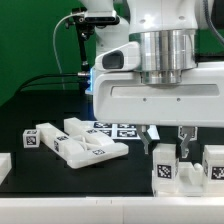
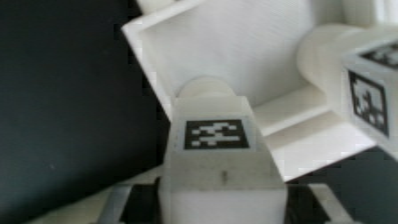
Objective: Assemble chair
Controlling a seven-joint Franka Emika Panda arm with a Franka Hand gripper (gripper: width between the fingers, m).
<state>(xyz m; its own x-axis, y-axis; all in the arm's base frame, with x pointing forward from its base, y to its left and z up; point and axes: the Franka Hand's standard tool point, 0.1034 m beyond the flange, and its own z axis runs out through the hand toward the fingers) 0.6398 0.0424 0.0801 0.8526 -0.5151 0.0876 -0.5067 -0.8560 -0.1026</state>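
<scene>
Near the table's (image 1: 60, 185) front edge, at the exterior view's right, a white chair leg (image 1: 164, 170) stands upright with its tag facing forward. A side block (image 1: 213, 162) stands just beside it. Above the leg the gripper (image 1: 167, 143) hangs straight down from the arm, with one finger on each side of the leg's top. I cannot tell if the jaws press it. Farther left lie an open frame with thick bars and a small block (image 1: 35, 139). Behind them is the marker board (image 1: 115, 129).
</scene>
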